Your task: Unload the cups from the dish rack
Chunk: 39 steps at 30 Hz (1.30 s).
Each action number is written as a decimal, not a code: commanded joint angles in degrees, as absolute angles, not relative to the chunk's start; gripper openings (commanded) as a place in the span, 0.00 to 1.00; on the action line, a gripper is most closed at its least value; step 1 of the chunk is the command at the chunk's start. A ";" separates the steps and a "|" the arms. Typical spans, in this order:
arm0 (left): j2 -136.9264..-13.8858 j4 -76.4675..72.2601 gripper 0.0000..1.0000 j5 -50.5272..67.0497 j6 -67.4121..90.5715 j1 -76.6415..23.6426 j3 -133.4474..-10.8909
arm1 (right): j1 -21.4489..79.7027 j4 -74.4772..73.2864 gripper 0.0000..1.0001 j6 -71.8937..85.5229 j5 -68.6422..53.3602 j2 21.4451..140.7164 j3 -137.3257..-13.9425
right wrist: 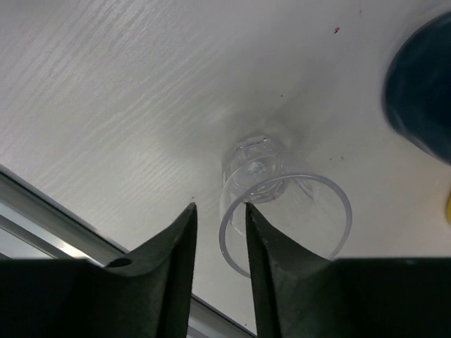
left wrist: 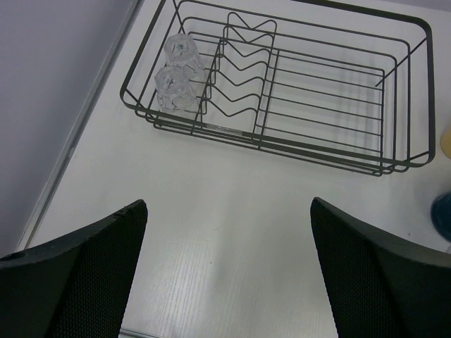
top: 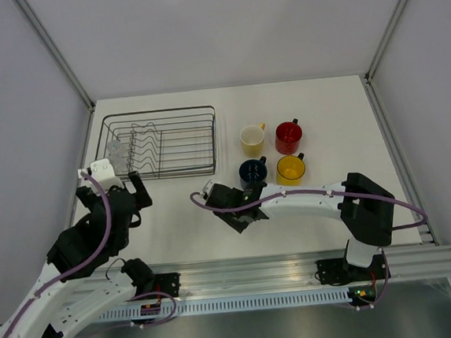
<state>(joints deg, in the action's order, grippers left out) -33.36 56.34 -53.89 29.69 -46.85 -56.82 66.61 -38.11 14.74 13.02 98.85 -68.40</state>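
The black wire dish rack stands at the back left, and two clear glass tumblers lie in its left end. In the left wrist view these are the far tumbler and the near one. The cream mug, red mug, dark blue mug and yellow mug stand on the table right of the rack. A third clear tumbler stands on the table. My right gripper straddles its rim, one finger inside, jaws apart. My left gripper hangs wide open and holds nothing, in front of the rack.
The aluminium rail with both arm bases runs along the table's near edge, close in front of the right gripper. The dark blue mug stands just behind the tumbler. Grey walls close in the left, back and right sides.
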 commanded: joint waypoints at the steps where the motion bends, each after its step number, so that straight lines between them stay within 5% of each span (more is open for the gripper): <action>1: -34.01 53.44 0.99 -54.05 27.60 -45.88 -56.95 | 66.97 -37.79 0.43 14.77 14.67 97.30 -70.84; 4: -34.80 51.51 1.00 -52.56 26.55 -43.95 -56.86 | 66.97 -37.62 0.52 14.68 16.43 93.97 -70.84; 9: -39.28 47.12 1.00 -42.58 24.62 -34.14 -57.22 | 66.88 -32.10 0.80 14.59 20.04 82.04 -68.65; 10: -39.98 46.33 1.00 -40.36 24.26 -32.10 -57.22 | 66.80 -30.78 0.92 14.50 20.56 80.18 -67.16; 12: -42.17 44.21 1.00 -34.12 23.82 -26.39 -57.30 | 66.71 -27.44 0.97 14.33 23.10 74.92 -65.40; 39: -88.56 26.72 1.00 -15.81 12.40 3.69 -80.06 | 65.30 -13.63 0.98 11.78 34.90 51.77 -44.31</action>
<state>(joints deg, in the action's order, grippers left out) -83.40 31.55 -18.20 17.63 1.87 -75.16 65.41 -16.56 12.97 33.21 53.78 -45.71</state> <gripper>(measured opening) 0.994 0.979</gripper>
